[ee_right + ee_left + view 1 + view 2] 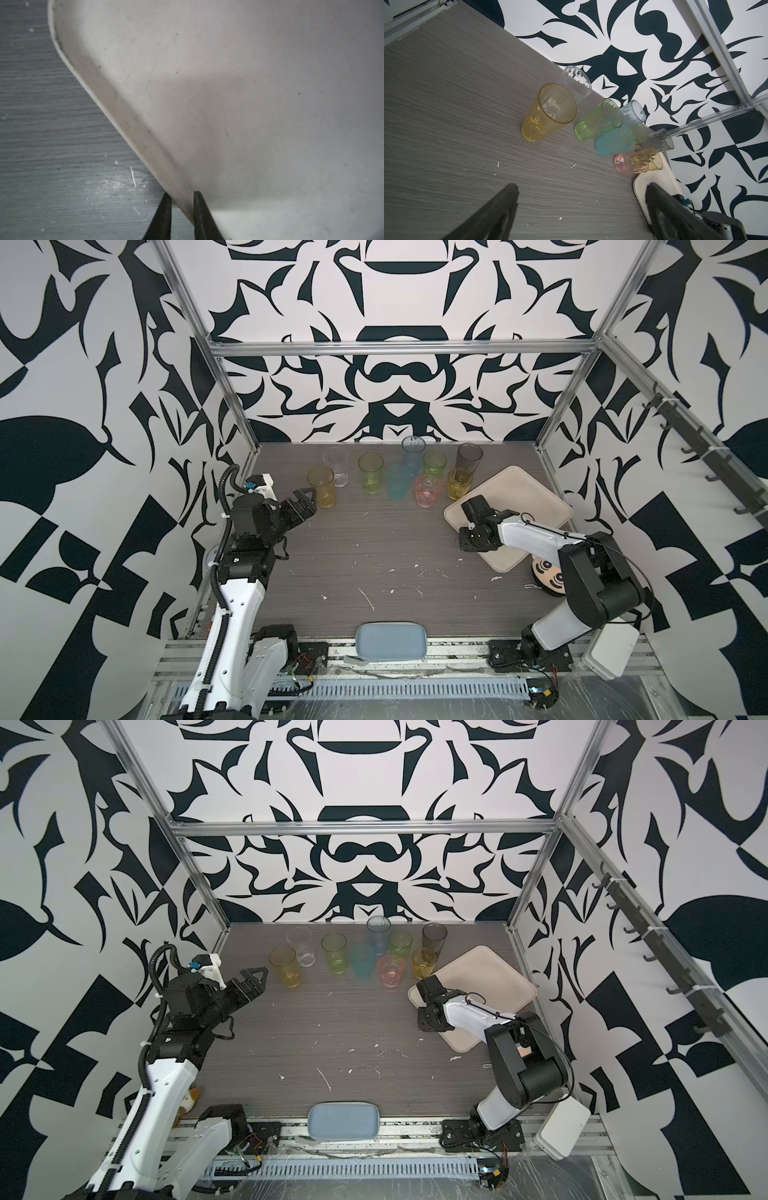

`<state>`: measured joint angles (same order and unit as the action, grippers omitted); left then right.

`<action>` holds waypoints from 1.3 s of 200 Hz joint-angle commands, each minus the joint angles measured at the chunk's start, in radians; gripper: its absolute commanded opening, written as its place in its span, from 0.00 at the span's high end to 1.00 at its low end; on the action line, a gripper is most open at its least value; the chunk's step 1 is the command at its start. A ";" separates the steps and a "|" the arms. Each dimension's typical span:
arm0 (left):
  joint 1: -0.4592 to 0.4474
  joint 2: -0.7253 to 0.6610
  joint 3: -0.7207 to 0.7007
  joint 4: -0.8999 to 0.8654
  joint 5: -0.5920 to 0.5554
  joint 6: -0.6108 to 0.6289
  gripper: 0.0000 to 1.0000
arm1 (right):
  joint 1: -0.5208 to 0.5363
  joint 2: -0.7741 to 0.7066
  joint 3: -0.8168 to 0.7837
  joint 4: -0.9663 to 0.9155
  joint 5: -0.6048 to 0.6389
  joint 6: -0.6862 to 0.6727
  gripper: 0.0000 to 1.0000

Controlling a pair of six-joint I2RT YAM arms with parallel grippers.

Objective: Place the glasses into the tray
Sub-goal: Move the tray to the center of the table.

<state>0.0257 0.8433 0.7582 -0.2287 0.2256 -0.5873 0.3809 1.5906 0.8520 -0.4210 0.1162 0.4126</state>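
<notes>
The glasses [397, 485] stand clustered on the tabletop [353, 556] just beside the tray [536, 497], none inside it. The right hand [182, 193] is closing on the tray's rim, one finger on each side. The left hand [306, 497], its fingers wide apart, hovers well away from the tray, at the cluster's far end.
</notes>
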 commanded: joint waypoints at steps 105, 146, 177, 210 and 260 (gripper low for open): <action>-0.003 -0.044 0.011 -0.026 -0.010 -0.002 0.00 | 0.089 0.026 0.014 0.004 -0.034 0.069 0.93; -0.003 -0.053 0.012 -0.032 -0.015 -0.005 0.01 | 0.150 0.056 0.025 0.027 -0.048 0.103 0.94; -0.003 -0.061 0.009 -0.039 -0.018 -0.003 0.01 | 0.199 0.093 0.053 0.037 -0.052 0.131 0.95; -0.004 -0.069 0.008 -0.050 -0.025 0.003 0.01 | 0.260 0.135 0.095 0.047 -0.056 0.163 0.96; -0.003 -0.076 0.004 -0.058 -0.033 0.014 0.01 | 0.332 0.203 0.169 0.056 -0.062 0.202 0.96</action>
<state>0.0257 0.7799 0.7582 -0.2714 0.2020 -0.5831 0.6670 1.7386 0.9920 -0.3698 0.1394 0.5636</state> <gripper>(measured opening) 0.994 0.050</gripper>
